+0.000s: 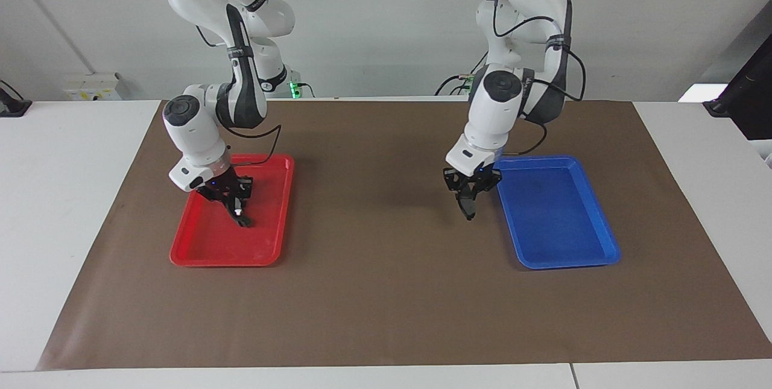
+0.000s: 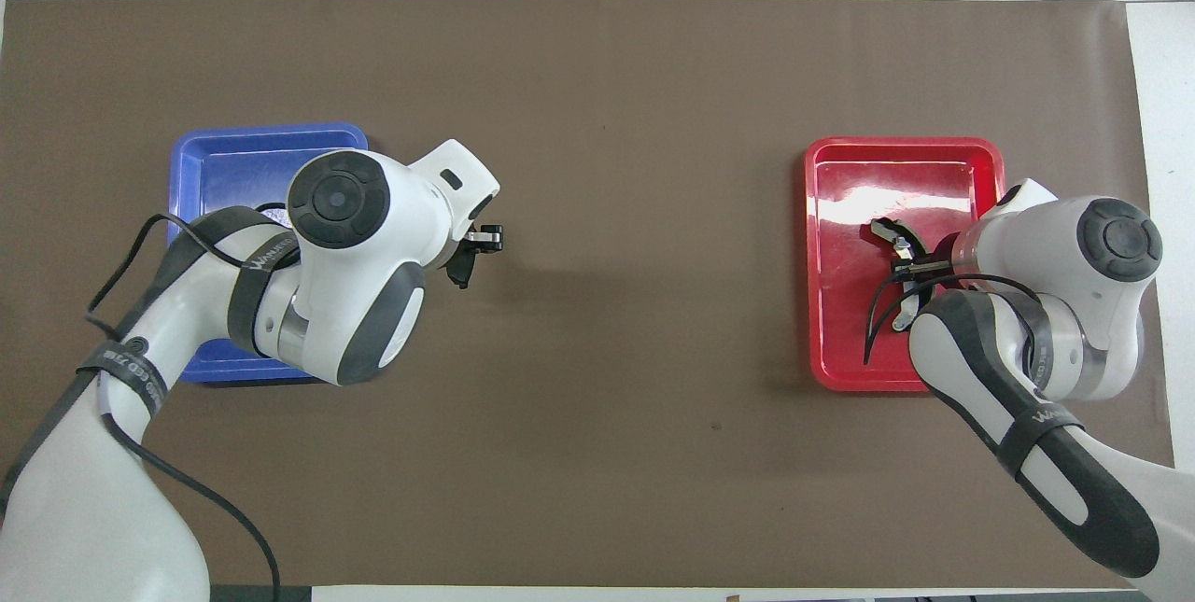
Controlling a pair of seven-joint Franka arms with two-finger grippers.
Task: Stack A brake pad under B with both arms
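We see a white counter (image 1: 78, 208) under a brown mat (image 1: 386, 292) that leaves its edges bare, a plain pale wall (image 1: 386, 21), and a dark monitor (image 1: 748, 99) at one corner.

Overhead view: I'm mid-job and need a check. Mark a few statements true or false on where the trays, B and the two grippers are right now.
1. The red tray lies toward the right arm's end of the table. True.
2. The left gripper is over the blue tray. False: it is over the brown mat, beside the blue tray.
3. B lies in the blue tray. False: it is in the red tray, at the right gripper.
4. The right gripper is over the red tray. True.
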